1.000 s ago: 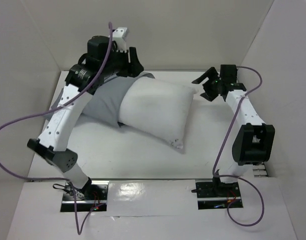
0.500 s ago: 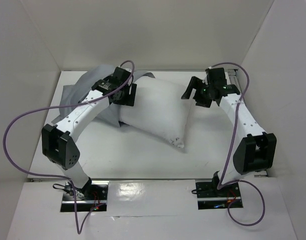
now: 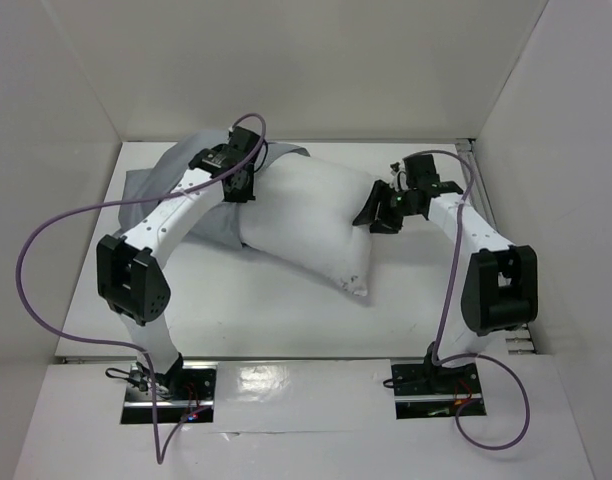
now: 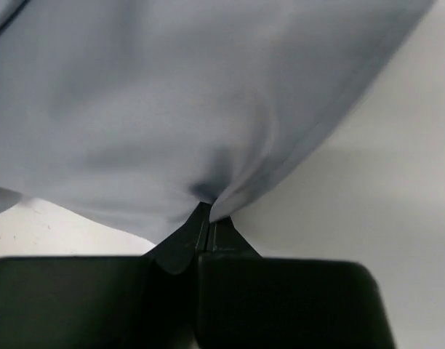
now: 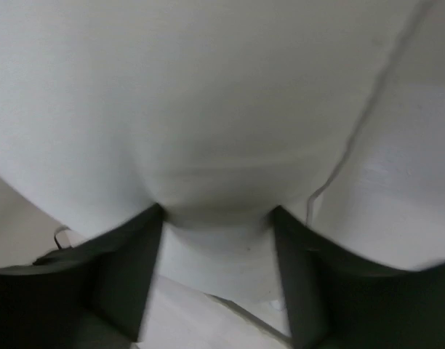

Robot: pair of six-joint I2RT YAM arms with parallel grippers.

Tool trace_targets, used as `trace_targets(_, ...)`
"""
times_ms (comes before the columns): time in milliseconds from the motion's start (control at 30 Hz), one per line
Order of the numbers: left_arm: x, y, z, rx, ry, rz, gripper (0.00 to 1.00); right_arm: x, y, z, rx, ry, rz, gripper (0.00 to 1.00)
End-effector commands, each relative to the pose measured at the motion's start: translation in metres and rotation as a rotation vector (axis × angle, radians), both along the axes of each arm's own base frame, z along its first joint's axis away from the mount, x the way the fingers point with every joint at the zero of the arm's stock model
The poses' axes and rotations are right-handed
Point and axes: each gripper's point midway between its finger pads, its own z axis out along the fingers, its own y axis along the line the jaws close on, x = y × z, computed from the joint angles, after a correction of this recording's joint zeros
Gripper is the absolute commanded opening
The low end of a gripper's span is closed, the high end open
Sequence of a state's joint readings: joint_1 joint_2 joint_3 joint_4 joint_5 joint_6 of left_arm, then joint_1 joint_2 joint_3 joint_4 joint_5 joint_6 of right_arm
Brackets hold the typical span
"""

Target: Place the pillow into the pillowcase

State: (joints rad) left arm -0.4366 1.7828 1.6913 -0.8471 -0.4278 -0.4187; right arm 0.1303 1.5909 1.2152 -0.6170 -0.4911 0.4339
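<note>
The white pillow (image 3: 306, 220) lies slantwise in the middle of the table, its left end resting on the grey pillowcase (image 3: 161, 185). My left gripper (image 3: 244, 188) sits where the two meet. In the left wrist view it (image 4: 208, 211) is shut, with a fold of the pillowcase (image 4: 171, 109) pinched at its tips. At the pillow's right end is my right gripper (image 3: 374, 215). In the right wrist view its jaws (image 5: 217, 211) press in on both sides of a bulge of the pillow (image 5: 208, 109).
White walls enclose the table (image 3: 266, 310) at the back, left and right. Purple cables loop off both arms, one (image 3: 31, 270) far out to the left. The arm bases (image 3: 171, 385) sit at the near edge.
My left gripper came down from above onto the pillowcase edge and closed on it. My right gripper moved left to the pillow's right end and its jaws narrowed on the pillow.
</note>
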Motion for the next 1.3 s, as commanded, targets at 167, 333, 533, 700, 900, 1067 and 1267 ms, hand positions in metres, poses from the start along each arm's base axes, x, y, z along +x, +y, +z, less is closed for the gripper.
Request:
trace_targets(167,-0.035,-0.182,0.103,-0.479,-0.043,-0.596,0.00,0.025,0.074,0.060,0.334,-0.146,0.094,0.00)
trace_targets(333,-0.098,-0.289,0.216,-0.928,-0.065,-1.030,0.00,0.050,0.077,0.155,0.415,-0.397,-0.014,0.00)
trace_targets(533,-0.091,-0.278,0.207,-1.084,0.009,-1.028,0.00,0.033,0.072,0.142,0.378,-0.389,-0.117,0.00)
trace_targets(700,-0.066,-0.243,0.151,-0.918,0.044,-0.825,0.00,0.015,0.064,0.099,0.340,-0.307,-0.141,0.00)
trace_targets(900,-0.052,-0.173,0.144,-0.561,-0.064,-0.609,0.72,0.009,0.052,0.099,0.321,-0.306,-0.165,0.00)
trace_targets(1067,-0.058,-0.092,0.124,-0.174,-0.179,-0.255,0.75,0.006,0.055,0.097,0.320,-0.285,-0.145,0.00)
trace_targets(1267,-0.120,-0.042,0.054,-0.089,-0.171,-0.016,0.67,0.010,0.053,0.092,0.278,-0.259,-0.142,0.83)
